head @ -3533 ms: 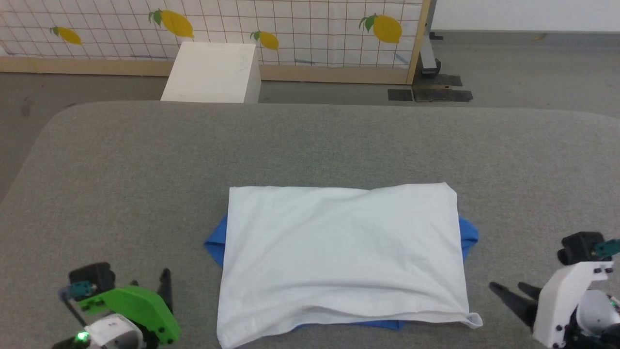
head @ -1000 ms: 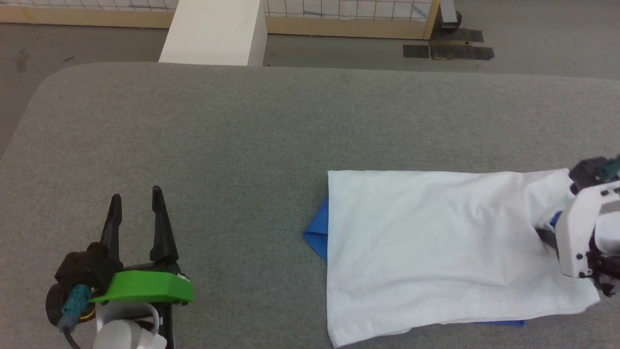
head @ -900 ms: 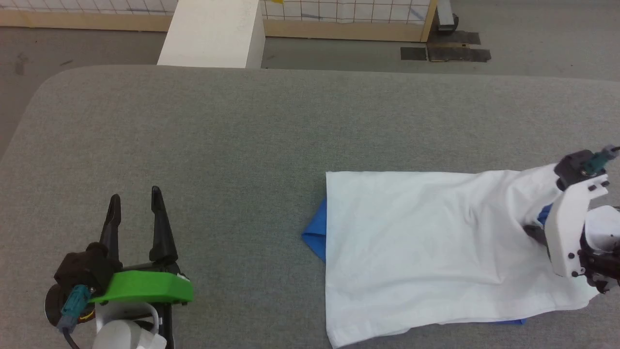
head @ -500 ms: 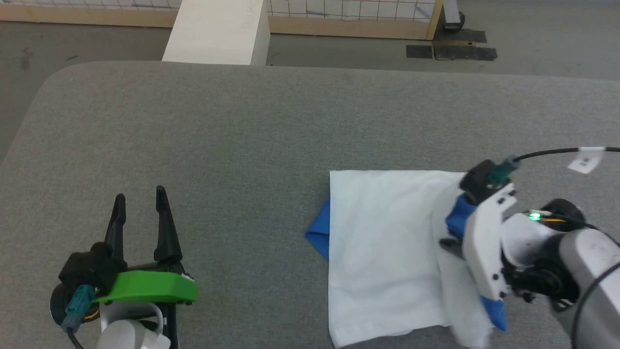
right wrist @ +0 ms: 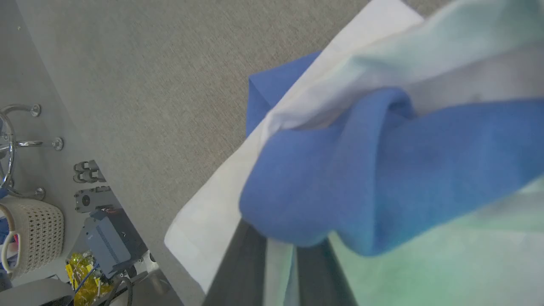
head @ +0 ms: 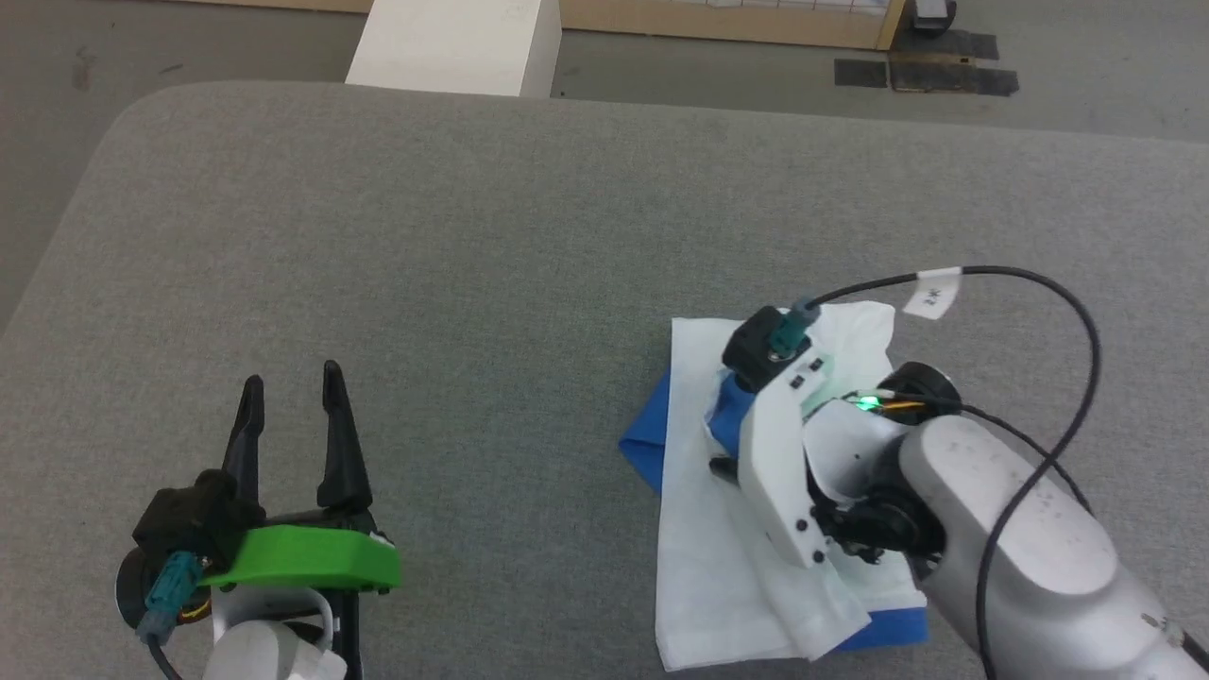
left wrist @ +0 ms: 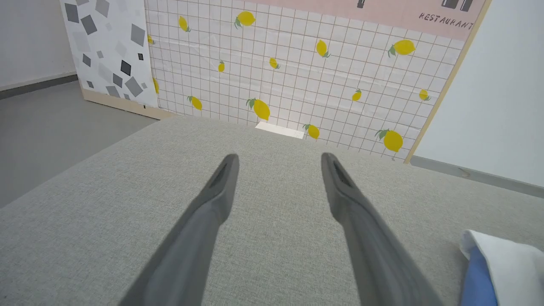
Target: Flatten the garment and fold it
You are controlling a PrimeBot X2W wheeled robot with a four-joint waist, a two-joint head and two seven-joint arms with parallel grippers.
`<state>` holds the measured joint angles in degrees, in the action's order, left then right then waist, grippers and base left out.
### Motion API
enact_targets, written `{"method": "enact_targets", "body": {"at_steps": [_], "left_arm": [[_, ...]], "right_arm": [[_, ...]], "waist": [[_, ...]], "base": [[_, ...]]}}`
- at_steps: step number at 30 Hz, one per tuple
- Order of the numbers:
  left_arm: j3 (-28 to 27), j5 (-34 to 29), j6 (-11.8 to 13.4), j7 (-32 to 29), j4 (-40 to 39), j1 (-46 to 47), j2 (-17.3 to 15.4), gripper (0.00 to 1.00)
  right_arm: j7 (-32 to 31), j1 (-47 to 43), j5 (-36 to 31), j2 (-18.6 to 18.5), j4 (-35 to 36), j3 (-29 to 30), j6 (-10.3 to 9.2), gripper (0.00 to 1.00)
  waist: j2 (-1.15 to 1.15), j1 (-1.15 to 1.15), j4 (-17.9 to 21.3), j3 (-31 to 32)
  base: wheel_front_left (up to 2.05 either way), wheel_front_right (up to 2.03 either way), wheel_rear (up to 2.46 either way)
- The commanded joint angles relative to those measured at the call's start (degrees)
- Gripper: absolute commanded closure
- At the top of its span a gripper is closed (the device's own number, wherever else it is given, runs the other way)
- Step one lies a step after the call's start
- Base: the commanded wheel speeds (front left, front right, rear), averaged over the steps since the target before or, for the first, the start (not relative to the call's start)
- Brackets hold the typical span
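- Nearest us, our left hand, under its green bracket, is held well above the bare grey fabric-covered worktop. Its two dark fingers are spread wide and hold nothing, well apart from the cloth.
- Our right hand is closed narrow on the soft white T-shirt with royal-blue sleeves. A bunch of white and blue fabric is pinched between its fingers and draped over them.
- The T-shirt lies on the right part of the worktop, gathered into a narrow, partly doubled stack under our right wrist. A blue sleeve pokes out at its left edge, and a blue strip shows at the near right corner.
- We judge this to be a side-to-side fold in mid-carry.
- Nothing pins the lower layer, so a sideways pull could drag the whole stack and skew the edges.
- The rolled blue sleeve in the pinch could land as a lump inside the fold.
- The thin cloth could also slip from the grip before it is laid flat.
- The black cable with a white tag arches over our right forearm. It could brush the fabric if the wrist turns.
- Beyond the far edge stands a white box on the floor, clear of the work.
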<state>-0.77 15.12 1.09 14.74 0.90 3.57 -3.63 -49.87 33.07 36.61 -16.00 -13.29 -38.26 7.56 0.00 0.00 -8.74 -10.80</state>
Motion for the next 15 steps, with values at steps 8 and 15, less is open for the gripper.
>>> {"method": "enact_targets", "body": {"at_steps": [8, 15], "left_arm": [[0.8, 0.1, 0.2, 0.3, 0.5, 1.3, 0.4, 0.0], [0.6, 0.1, 0.2, 0.3, 1.1, 0.7, 0.5, 0.0]], "right_arm": [[5.0, 3.2, -4.8, 5.4, -14.0, -1.3, -0.08, 1.0], [11.5, 4.4, -4.9, 9.3, -16.9, -2.4, -0.08, 0.0]], "waist": [[0.0, 0.0, -0.7, -1.2], [0.0, 0.0, 0.2, 0.2]], "base": [[0.0, 0.0, 0.0], [0.0, 0.0, 0.0]]}}
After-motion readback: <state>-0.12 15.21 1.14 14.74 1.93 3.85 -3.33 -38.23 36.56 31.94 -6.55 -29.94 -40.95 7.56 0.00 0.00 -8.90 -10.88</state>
